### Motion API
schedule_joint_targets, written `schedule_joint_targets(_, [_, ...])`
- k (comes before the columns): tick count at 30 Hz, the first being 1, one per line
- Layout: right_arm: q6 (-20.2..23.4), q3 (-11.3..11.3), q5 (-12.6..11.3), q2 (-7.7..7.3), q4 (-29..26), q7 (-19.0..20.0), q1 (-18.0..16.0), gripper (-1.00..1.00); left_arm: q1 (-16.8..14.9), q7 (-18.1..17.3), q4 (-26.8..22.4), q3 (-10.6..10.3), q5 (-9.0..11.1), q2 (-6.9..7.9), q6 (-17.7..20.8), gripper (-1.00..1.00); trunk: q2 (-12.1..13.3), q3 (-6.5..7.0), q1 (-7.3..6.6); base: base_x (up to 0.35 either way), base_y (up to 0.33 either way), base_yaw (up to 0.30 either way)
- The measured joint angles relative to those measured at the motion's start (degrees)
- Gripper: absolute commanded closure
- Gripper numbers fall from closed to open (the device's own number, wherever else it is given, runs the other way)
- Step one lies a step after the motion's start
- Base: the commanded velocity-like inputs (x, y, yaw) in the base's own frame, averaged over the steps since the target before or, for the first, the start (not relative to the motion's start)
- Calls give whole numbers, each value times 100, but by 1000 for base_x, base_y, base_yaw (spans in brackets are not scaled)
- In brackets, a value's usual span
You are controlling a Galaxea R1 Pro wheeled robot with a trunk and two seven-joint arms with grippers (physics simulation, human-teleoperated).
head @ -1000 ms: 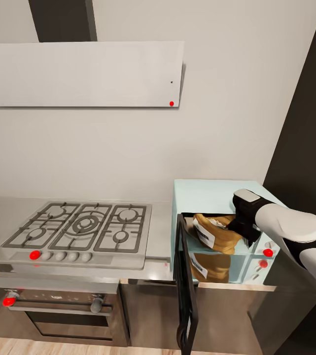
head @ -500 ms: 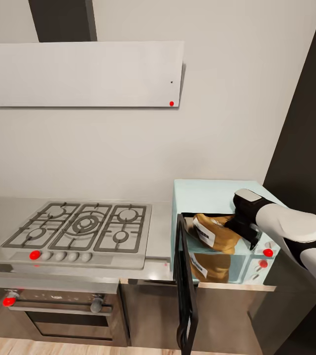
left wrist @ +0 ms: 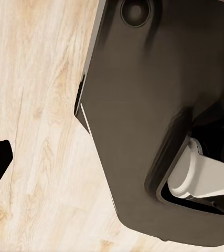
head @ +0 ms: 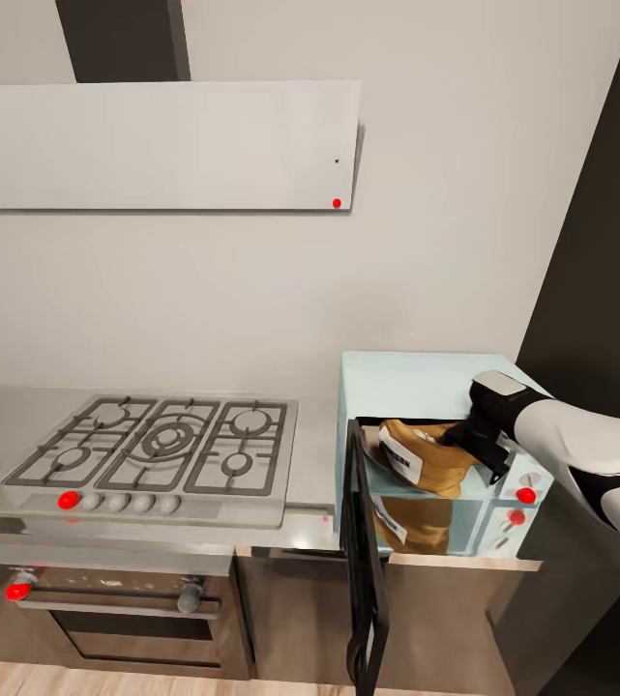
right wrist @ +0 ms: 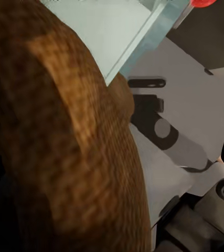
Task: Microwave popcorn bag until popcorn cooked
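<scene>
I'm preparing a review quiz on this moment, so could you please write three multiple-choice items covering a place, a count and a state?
1. Where is the popcorn bag?
A. on the gas hob
B. inside the microwave's cavity
C. on the floor

2. How many burners does the gas hob show?
A. two
B. three
C. five

3. How is the microwave door?
A. swung open
B. closed
C. removed

Answers:
1. B, the bag sits in the open cavity, with the right gripper at it.
2. C, five rings show under the grates.
3. A, the door stands out edge-on towards the camera.
</scene>
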Motion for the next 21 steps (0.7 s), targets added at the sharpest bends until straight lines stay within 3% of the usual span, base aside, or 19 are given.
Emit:
schedule_joint_targets(10, [-6, -1, -2, -3, 3, 25, 0, -100, -1, 0, 0, 0, 0, 0, 0, -100, 0, 0, 0, -69, 0, 0])
schedule_joint_targets(15, [-1, -1, 0, -3, 1, 273, 0, -100, -1, 0, 0, 0, 0, -1, 0, -100, 0, 0, 0, -3, 0, 0])
schedule_joint_targets(21, [-1, 1, 1, -3, -2, 301, 0, -100, -1, 0, 0, 0, 0, 0, 0, -100, -1, 20, 0, 0, 0, 0])
